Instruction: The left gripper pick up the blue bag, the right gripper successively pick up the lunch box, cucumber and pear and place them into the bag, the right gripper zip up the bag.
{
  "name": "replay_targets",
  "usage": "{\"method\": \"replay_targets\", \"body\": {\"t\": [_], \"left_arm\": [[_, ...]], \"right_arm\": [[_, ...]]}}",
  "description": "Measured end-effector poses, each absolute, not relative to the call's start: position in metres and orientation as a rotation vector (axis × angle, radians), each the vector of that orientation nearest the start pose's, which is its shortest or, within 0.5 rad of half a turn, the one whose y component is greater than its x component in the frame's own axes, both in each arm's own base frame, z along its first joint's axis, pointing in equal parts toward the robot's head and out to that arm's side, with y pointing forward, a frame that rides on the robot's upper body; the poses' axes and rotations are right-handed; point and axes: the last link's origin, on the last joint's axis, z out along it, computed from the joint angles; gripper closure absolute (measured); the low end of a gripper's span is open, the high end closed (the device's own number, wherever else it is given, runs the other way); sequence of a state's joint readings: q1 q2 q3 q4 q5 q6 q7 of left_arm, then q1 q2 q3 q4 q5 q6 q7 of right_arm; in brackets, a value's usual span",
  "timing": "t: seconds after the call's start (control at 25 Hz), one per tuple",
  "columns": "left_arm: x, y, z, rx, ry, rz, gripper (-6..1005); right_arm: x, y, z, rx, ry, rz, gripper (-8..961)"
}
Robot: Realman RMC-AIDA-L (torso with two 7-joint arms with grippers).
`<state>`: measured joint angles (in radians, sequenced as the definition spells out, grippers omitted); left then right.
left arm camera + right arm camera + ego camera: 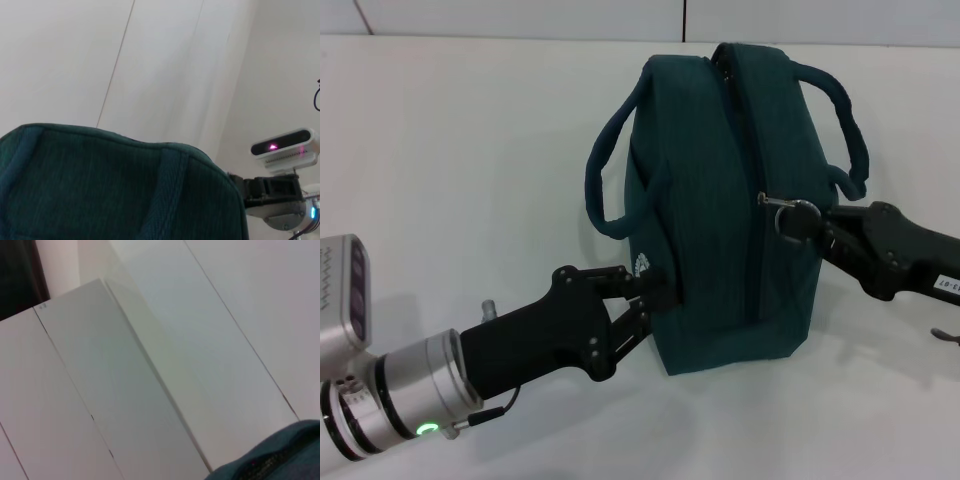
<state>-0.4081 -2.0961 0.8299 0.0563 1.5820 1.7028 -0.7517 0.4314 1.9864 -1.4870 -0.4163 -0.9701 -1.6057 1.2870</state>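
Left gripper jaws pinching teal blue bag, right gripper jaws pinching its ring pull

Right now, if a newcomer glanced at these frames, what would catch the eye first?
The blue bag stands upright mid-table, its zipper looking closed and no food in sight. The right gripper pinches the metal ring zipper pull on the bag's top seam. The left gripper clamps the bag's lower left side by the white logo.

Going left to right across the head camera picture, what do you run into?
Left arm's silver wrist → left hand → blue bag → zipper ring → right hand.
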Motion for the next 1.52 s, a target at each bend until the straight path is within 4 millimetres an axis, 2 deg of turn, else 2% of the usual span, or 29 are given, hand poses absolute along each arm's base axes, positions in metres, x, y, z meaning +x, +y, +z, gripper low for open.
{"method": "replay_targets", "body": {"t": [1.0,1.52], "left_arm": [[-0.267,0.233,-0.069,-2.493,-0.564,-1.272,836],[-0.268,0.230,-0.069,-2.489,-0.575,-1.274,834]], "right_arm": [[0.237,0.289,-0.024,-2.663,0.747,1.307,924],[0.243,0.280,-0.015,-2.569,0.692,1.388,936]]}}
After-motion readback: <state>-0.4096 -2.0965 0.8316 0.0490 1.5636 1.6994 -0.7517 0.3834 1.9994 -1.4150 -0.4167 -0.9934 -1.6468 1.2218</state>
